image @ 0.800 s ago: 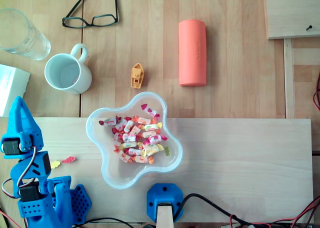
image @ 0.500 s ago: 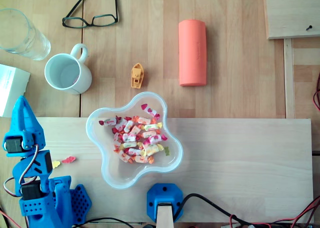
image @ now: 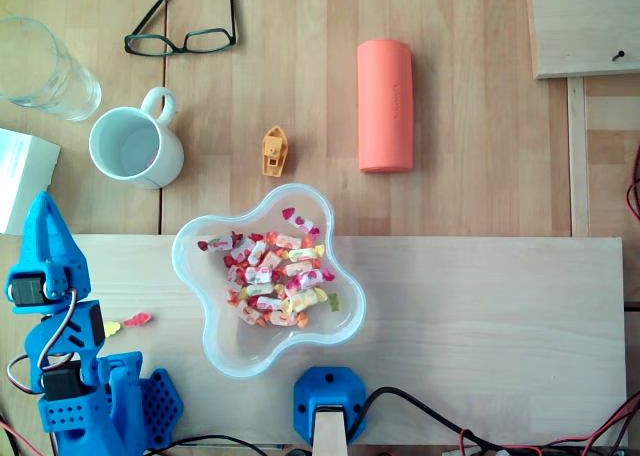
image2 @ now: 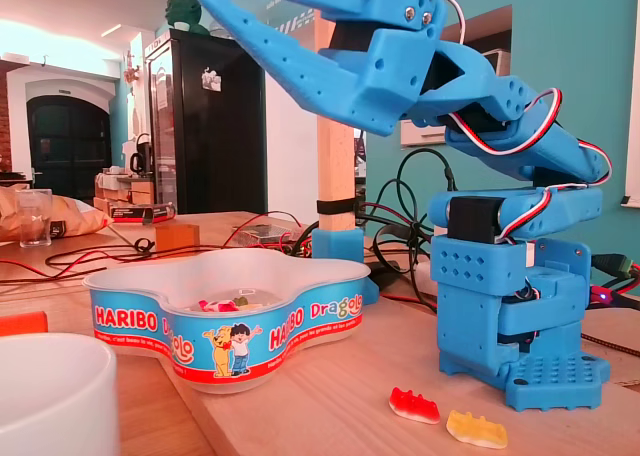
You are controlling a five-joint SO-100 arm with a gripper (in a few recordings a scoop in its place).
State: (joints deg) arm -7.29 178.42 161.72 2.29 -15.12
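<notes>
Red gummy (image2: 414,405), yellow gummy (image2: 477,429) loose on board (image2: 320,401), outside Haribo bowl (image2: 160,321), ungrasped; gripper (image2: 225,6) raised, jaws together, empty.

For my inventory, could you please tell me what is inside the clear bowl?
The bowl holds a heap of small wrapped sweets in pink, yellow, orange and white. Whatever lies beneath the top layer is covered by it.

Overhead, two gummies (image: 138,319) lie on the board (image: 480,316) left of the bowl (image: 225,348).
</notes>
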